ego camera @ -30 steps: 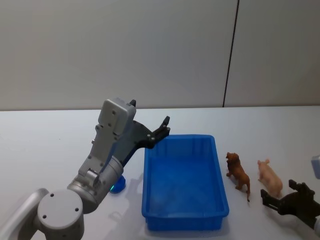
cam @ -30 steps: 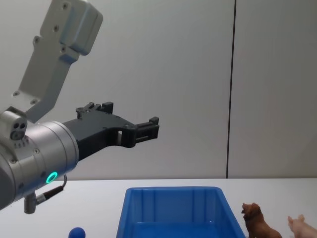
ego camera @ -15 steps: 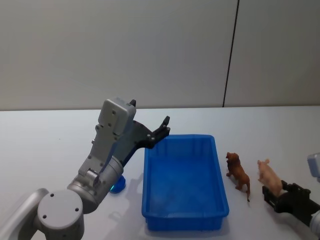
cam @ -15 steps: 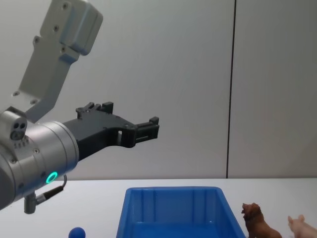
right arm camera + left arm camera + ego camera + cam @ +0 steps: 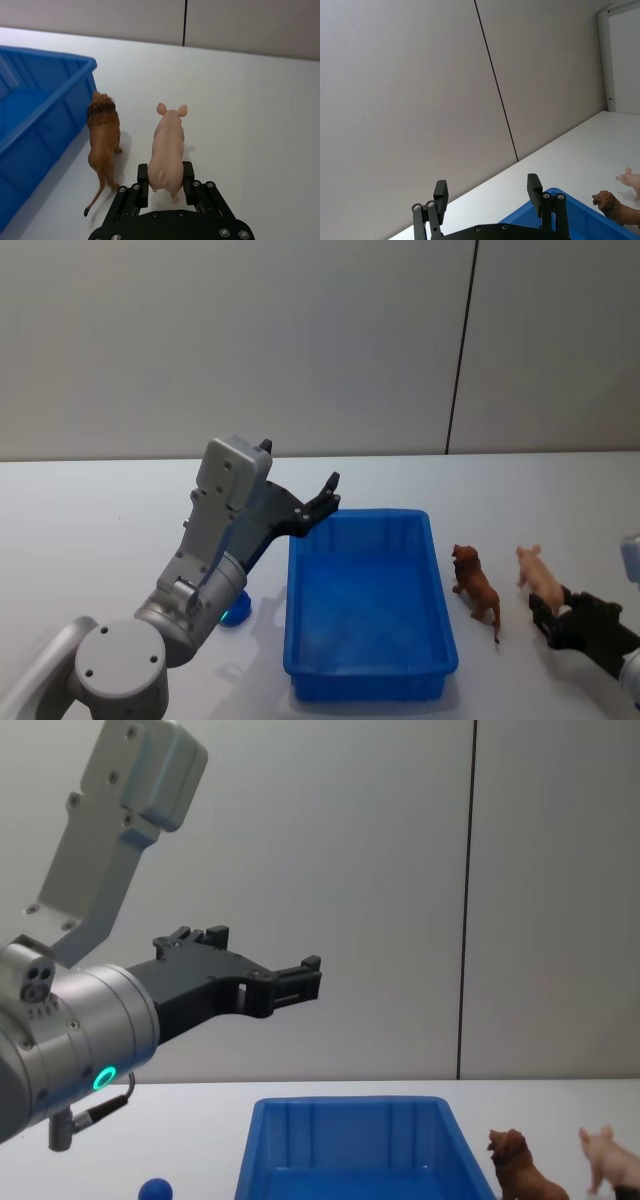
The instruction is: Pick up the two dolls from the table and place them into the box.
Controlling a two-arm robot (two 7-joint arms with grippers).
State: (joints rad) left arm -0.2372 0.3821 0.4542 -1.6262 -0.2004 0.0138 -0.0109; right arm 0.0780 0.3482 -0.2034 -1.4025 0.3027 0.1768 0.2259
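The pale pink pig doll (image 5: 167,145) has its rear between the fingers of my right gripper (image 5: 165,172), which is shut on it at the table's right side. From the chest the pig (image 5: 605,1150) sits slightly raised, legs showing. The brown lion doll (image 5: 477,590) stands on the white table (image 5: 80,540) between the pig (image 5: 540,580) and the blue box (image 5: 370,670). My left gripper (image 5: 325,495) hangs open and empty in the air above the box's far left corner.
A small blue round-topped piece (image 5: 237,612) sits on the table left of the box, under my left arm. The box holds nothing. A grey wall stands behind the table, with free tabletop beyond the pig.
My right gripper has moved forward and shut on the pig's rear. The pig has risen a little. The left arm, lion and box have not moved.
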